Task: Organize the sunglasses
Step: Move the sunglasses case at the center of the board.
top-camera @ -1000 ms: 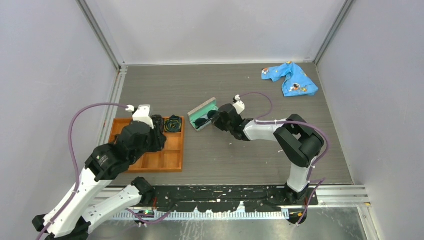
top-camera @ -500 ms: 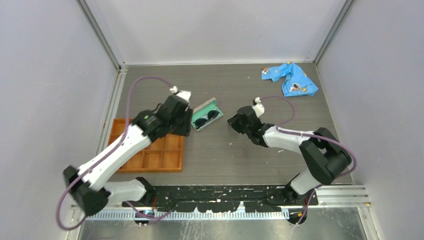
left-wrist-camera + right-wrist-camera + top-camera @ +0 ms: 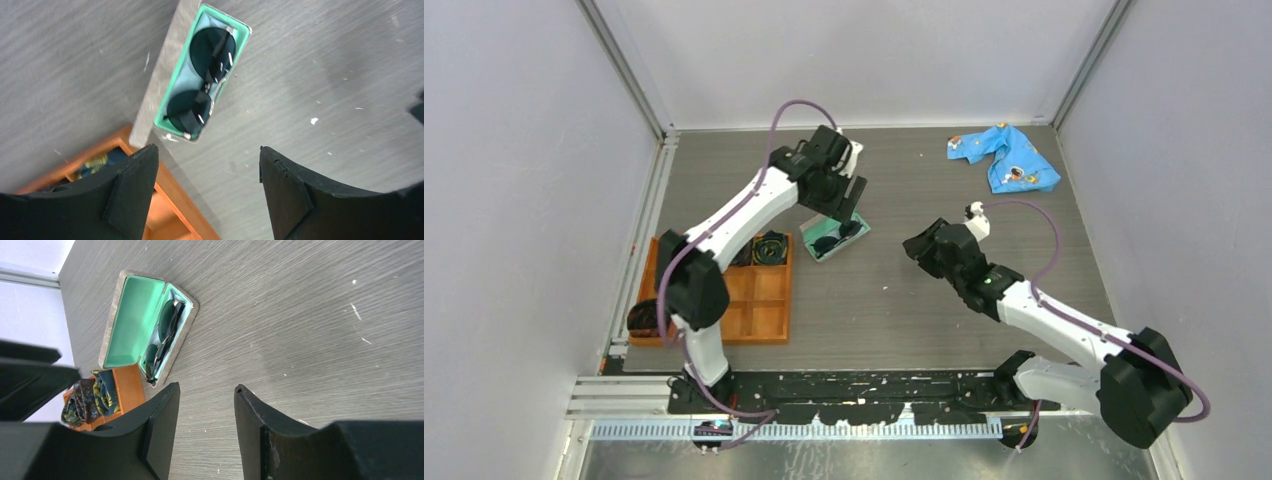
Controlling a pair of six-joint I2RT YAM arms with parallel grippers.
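Left pincer [image 3: 205,165]: matte black wedge jaws apart, empty, hanging over the case, probably placed to swing its lid shut.
Right pincer [image 3: 206,390]: jaws apart, empty, low, apart from the case on its open side, likely giving room.
Small black-framed sunglasses [image 3: 202,87], glossy round lenses: folded inside the grey-tan oblong case [image 3: 161,82], smooth teal lining, lid open.
Beside it: orange compartmented tray [image 3: 764,310].
Underneath: grey wood-grained counter [image 3: 904,300].

Above: the left hand [image 3: 207,155] hangs over the open case [image 3: 161,120], barring the way down.
Case's left: its raised lid [image 3: 162,75] walls that side; the orange tray [image 3: 769,318] sits near.
Case's right: bare table [image 3: 884,300] reaches to the right hand [image 3: 205,390].
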